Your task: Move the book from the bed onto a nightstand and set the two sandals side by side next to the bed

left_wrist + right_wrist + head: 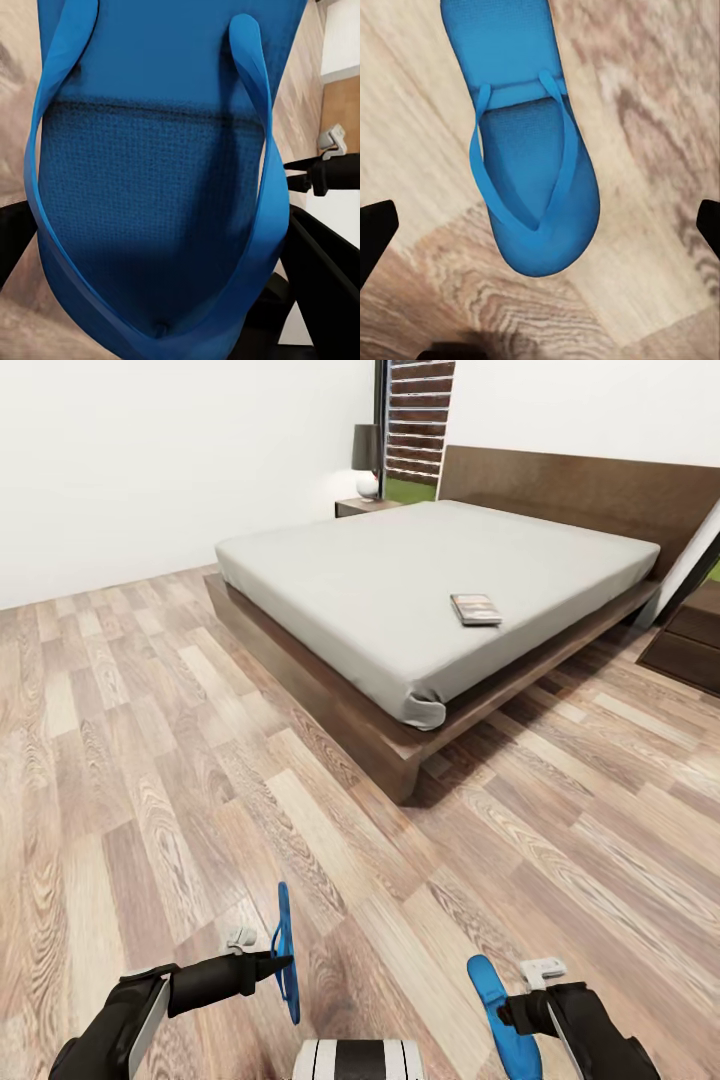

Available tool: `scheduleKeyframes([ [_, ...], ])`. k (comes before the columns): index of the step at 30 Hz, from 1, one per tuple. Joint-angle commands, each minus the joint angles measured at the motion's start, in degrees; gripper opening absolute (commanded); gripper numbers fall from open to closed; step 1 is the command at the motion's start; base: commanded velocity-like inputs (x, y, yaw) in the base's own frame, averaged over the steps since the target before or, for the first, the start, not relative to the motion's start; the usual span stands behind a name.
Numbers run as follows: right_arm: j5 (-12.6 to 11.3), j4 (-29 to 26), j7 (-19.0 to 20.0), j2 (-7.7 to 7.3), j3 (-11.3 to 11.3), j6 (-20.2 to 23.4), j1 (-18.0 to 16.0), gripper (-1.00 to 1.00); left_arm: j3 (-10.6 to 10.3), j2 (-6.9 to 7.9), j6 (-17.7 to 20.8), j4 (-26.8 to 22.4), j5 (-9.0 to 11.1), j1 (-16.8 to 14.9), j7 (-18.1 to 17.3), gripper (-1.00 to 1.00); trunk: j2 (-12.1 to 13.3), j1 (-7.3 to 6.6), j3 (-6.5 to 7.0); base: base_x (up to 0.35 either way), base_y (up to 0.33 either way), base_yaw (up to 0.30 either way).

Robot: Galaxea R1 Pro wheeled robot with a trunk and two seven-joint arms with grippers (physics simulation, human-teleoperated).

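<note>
While we roll across the wood floor (150, 780) with the bed (330, 690) up at our one o'clock, only our left arm carries a blue sandal. Our left pincer (275, 963) is closed on the left sandal (285, 950), which hangs edge-on, sole upright, thin as a blade from the head view. Our right pincer (515, 1015) is open and empty above the right sandal (500, 1015), which lies on the floor; in the wrist view the fingers (375, 232) sit wide of the sandal. The book (475, 608) lies flat on the grey mattress (400, 570) near the edge at two o'clock. One nightstand (360, 506) with a lamp (366, 458) stands at twelve, another (695, 635) at three. We judge these sandals light, floppy and thin, best pinched at the sole's rim. The book looks slim and light; its exposed long edge seems the place to grip.
</note>
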Motion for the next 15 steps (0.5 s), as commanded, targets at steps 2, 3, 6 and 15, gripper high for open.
scheduleKeyframes([
  [2, 0.62, -0.08, 0.13, 0.04, -0.19, 0.16, -0.02, 1.0, 0.14, -0.02, 0.56, -0.04, -0.03, -0.03, -0.27, -1.0, -0.05, 0.04, -0.49, 0.0, 0.0, 0.0],
  [3, 0.63, -0.07, 0.07, 0.04, -0.19, 0.16, -0.02, 1.0, 0.14, -0.02, 0.56, -0.02, -0.03, -0.03, -0.27, -1.0, -0.06, 0.06, -0.71, 0.0, 0.0, 0.0],
  [6, 0.64, -0.05, 0.05, 0.04, -0.19, 0.22, -0.02, 1.0, 0.14, -0.08, 0.56, 0.0, -0.03, -0.03, -0.27, -1.0, -0.1, 0.14, -1.38, 0.0, 0.0, 0.0],
  [15, 0.28, -0.16, 1.62, -0.04, -0.19, 0.32, -0.02, 1.0, 0.14, -0.13, 0.56, 0.04, -0.03, -0.03, -0.27, -1.0, -0.22, 0.37, -3.37, 0.0, 0.0, 0.0],
])
